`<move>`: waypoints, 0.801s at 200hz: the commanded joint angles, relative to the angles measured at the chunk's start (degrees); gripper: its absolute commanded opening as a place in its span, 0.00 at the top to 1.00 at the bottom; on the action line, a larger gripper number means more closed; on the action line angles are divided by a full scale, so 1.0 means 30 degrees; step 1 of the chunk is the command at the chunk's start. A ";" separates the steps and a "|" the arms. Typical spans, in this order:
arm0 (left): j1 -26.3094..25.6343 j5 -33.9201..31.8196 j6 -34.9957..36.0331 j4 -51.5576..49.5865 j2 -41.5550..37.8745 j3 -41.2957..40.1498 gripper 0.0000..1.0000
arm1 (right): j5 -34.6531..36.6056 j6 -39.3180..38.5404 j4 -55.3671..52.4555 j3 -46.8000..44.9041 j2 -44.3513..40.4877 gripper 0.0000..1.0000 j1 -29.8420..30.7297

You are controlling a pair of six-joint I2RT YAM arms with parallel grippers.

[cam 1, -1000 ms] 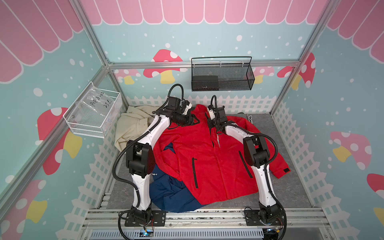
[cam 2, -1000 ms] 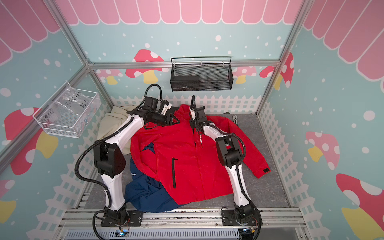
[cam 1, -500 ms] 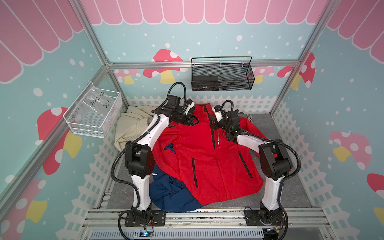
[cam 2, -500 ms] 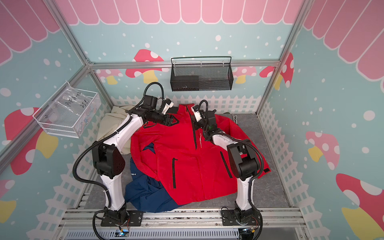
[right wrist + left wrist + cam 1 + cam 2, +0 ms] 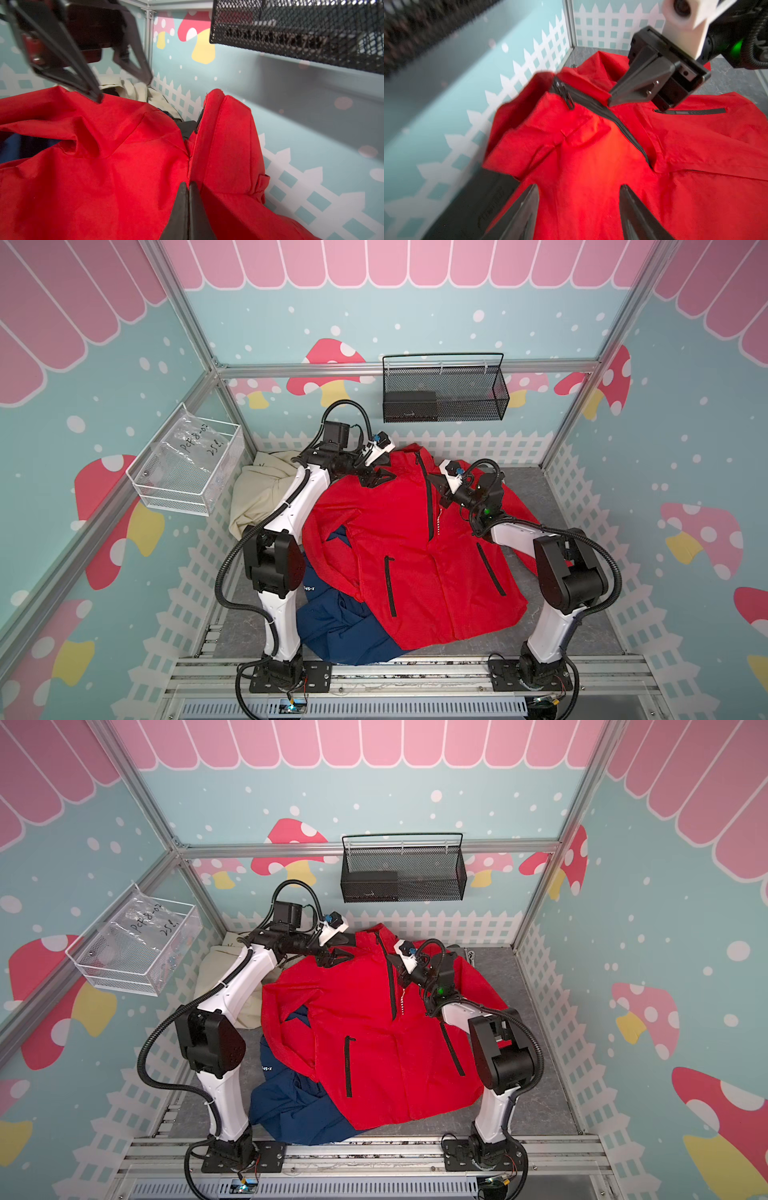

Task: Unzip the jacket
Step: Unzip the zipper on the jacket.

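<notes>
Since a second ago the right arm [image 5: 557,572] has swung its elbow out low and to the right, while the left arm [image 5: 299,497] has barely shifted. The red fabric jacket [image 5: 399,556] lies front-up on the grey mat [image 5: 594,635]. Its long axis runs near to far, with the collar toward the far wall and the hem toward the near rail. Its black front zipper [image 5: 429,506] follows that axis down the middle.

The left gripper [image 5: 376,479] hovers over the jacket's far-left shoulder, fingers partly open with nothing between them. The right gripper [image 5: 610,101] has its fingers pressed together, tips touching the cloth just right of the zipper. Whether they pinch a thin fold is hard to say.

Only the left wrist view shows the black zipper pull [image 5: 568,99], at the top of the collar. A dark blue garment [image 5: 345,630] pokes out from under the jacket's near-left side.
</notes>
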 commanded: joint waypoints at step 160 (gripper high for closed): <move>-0.1535 0.1718 0.3836 0.0816 0.2376 0.2187 0.42 | -0.3210 -0.0402 0.5963 -0.2550 -0.2178 1.00 -0.0619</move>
